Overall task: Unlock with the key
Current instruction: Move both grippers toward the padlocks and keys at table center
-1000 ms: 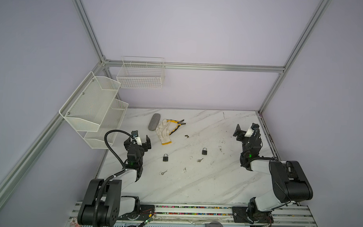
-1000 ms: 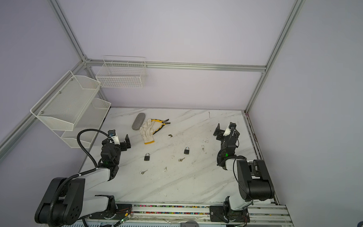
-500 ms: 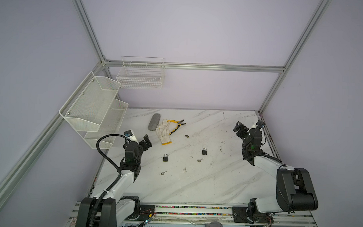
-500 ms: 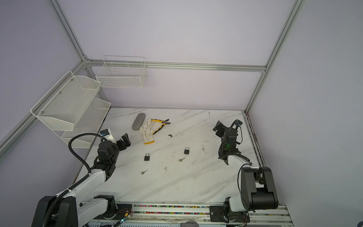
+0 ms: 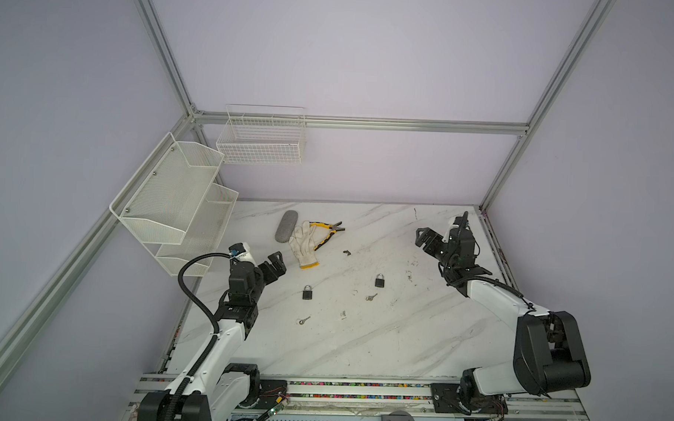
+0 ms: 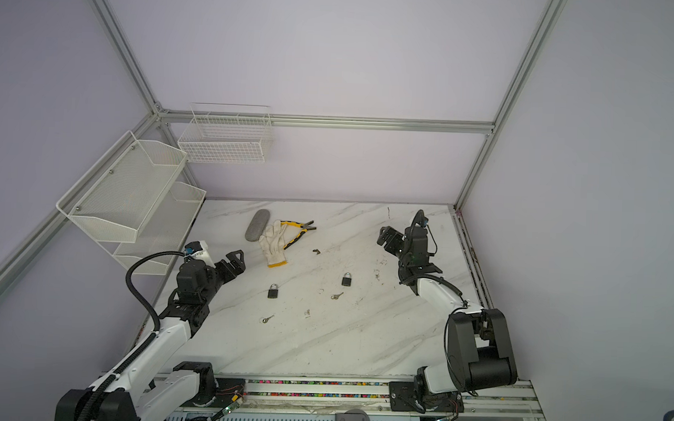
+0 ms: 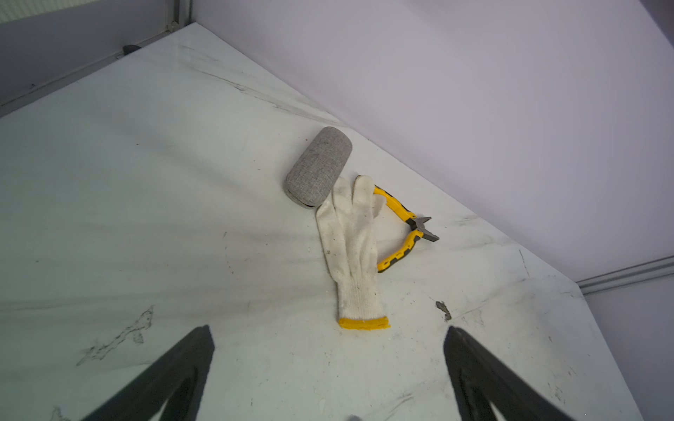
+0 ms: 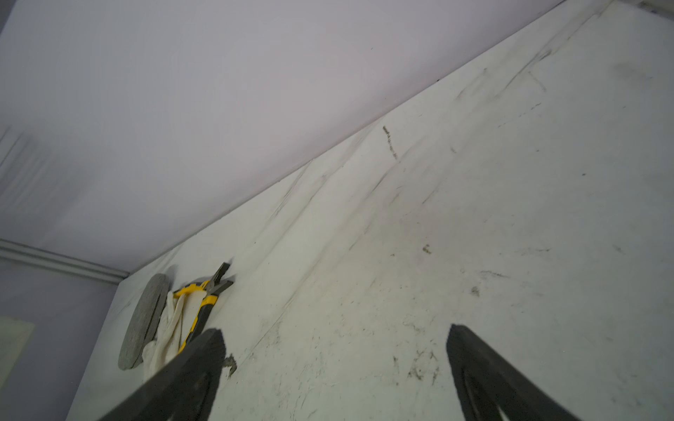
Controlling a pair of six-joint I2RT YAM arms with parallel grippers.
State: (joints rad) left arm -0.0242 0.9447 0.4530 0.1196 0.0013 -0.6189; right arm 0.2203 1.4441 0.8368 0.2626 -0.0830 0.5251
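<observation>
Two black padlocks lie mid-table in both top views, one to the left (image 5: pixel 307 292) and one to the right (image 5: pixel 380 281). A small silver key (image 5: pixel 304 320) lies in front of the left padlock. A second key (image 5: pixel 371 297) lies just in front of the right padlock. My left gripper (image 5: pixel 275 265) hovers open to the left of the left padlock. My right gripper (image 5: pixel 427 239) is open above the table's right side, well behind the right padlock. Both hold nothing, with bare table between the fingers in the left wrist view (image 7: pixel 328 328) and the right wrist view (image 8: pixel 334 328). Neither wrist view shows a padlock or a key.
A white glove (image 5: pixel 303 245), yellow-handled pliers (image 5: pixel 329 230) and a grey case (image 5: pixel 286 226) lie at the back left. A small dark scrap (image 5: pixel 346 252) sits near them. A white mesh shelf (image 5: pixel 173 205) and a wire basket (image 5: pixel 262 139) hang on the left and back walls.
Both arms have stayed at about the same height above the table. The left gripper moved rightward and the right gripper leftward, toward the middle. Both stay open.
</observation>
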